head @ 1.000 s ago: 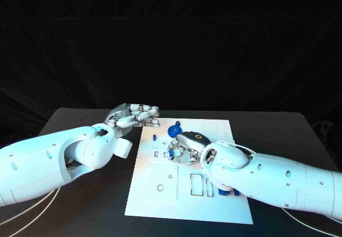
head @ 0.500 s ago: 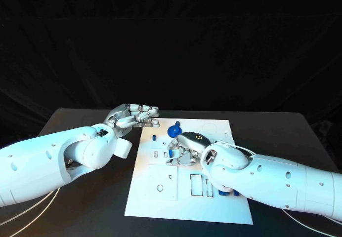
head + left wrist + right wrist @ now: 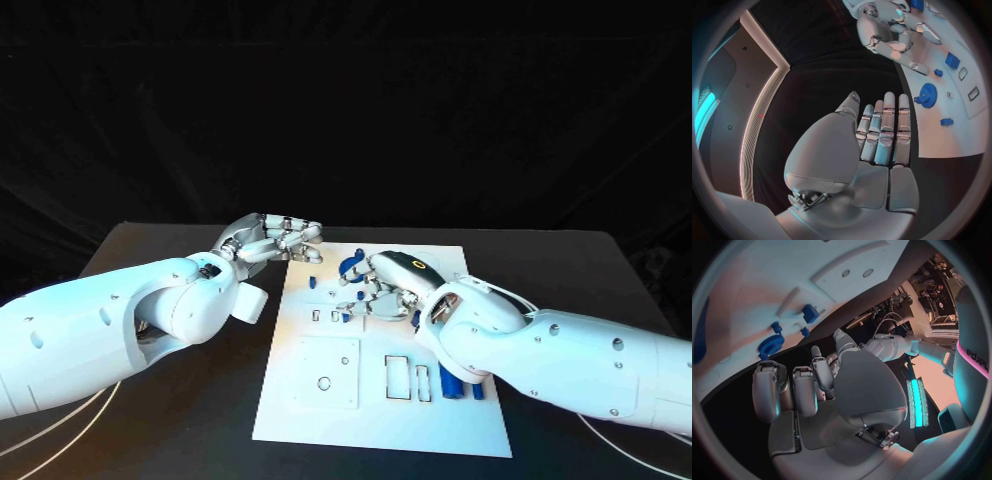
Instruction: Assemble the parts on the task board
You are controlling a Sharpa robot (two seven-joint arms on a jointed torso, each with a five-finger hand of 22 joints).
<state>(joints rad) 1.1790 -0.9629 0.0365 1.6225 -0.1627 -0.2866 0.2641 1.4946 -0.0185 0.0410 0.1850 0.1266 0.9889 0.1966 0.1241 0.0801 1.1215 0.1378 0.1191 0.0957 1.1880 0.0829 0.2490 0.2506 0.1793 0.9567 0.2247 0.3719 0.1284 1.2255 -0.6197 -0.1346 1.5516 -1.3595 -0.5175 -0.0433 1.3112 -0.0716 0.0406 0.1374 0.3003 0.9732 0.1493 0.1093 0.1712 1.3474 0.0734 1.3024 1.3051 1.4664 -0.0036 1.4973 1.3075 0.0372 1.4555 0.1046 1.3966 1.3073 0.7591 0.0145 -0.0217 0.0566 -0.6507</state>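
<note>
Both arms have smooth, glossy white shells of rounded, bulbous form, with small dark round screw recesses set along the forearm housings. The left arm's silver many-fingered hand [image 3: 270, 238] is built of segmented metallic finger links with pale pads; its palm and thumb base appear as smooth grey-silver moulded plates in the left wrist view. The right arm's silver many-fingered hand [image 3: 387, 282] has a dark back plate bearing a small yellow ring marking. A thin white cable loops beside the right wrist housing. Thin white cables trail below both arms near the lower picture corners.
</note>
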